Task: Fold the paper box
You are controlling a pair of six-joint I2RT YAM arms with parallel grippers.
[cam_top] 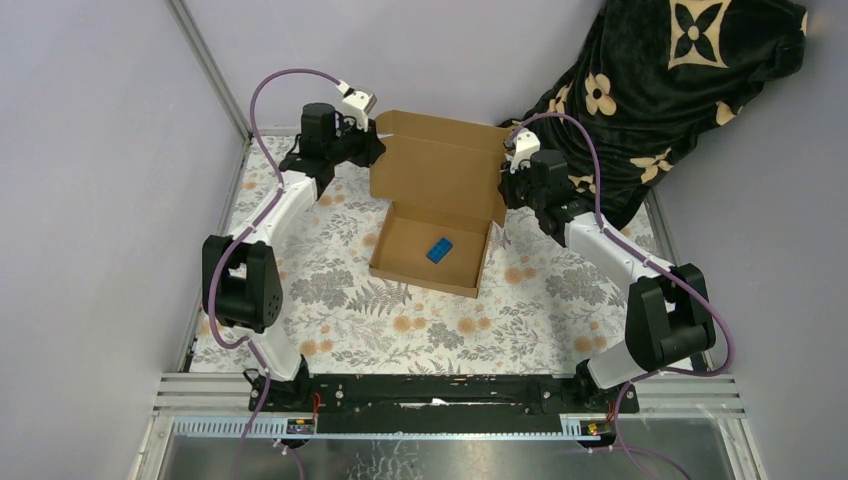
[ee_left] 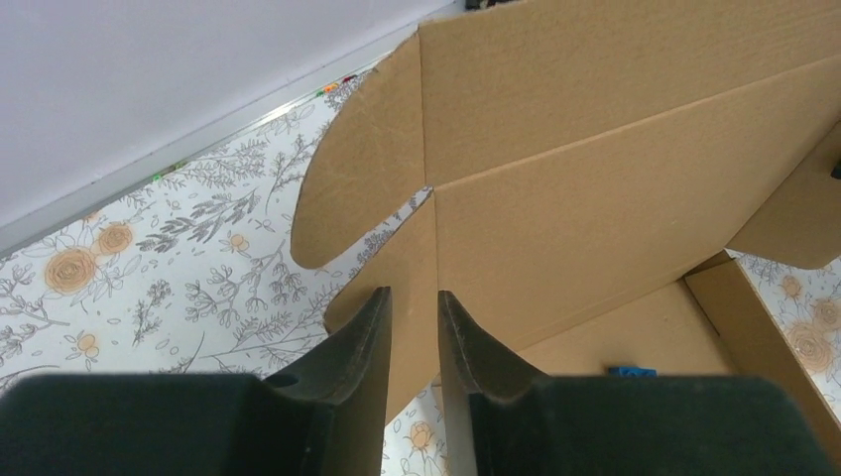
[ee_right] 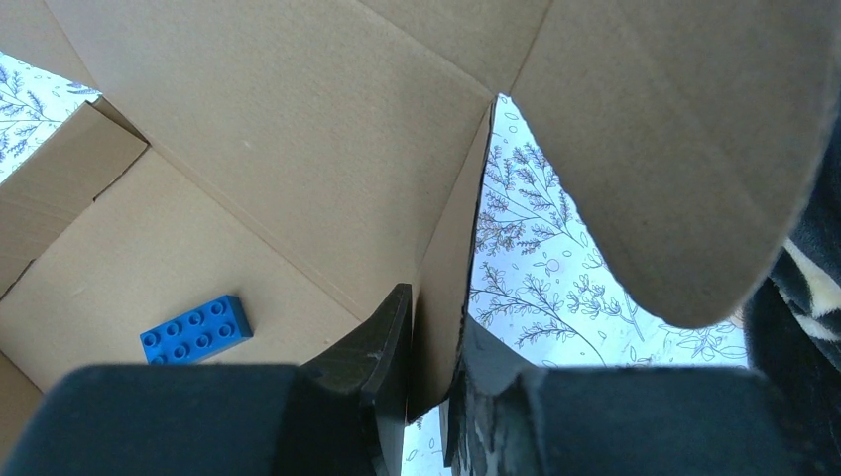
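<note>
Cardboard: one paper box [cam_top: 435, 180], one blue brick [cam_top: 439, 250] inside; right pincer [ee_right: 433, 317] clamps it; left pincer [ee_left: 415, 297] grip unclear.

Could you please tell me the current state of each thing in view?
paper box: tray formed, lid open and raised at the far side.
blue brick: lying flat, studs up, inside the tray.
left gripper: jaws narrow at the box's left rear corner; grip unclear.
right gripper: shut on the lid's right side flap.
dark flowered cloth: bunched in the far right corner.
</note>
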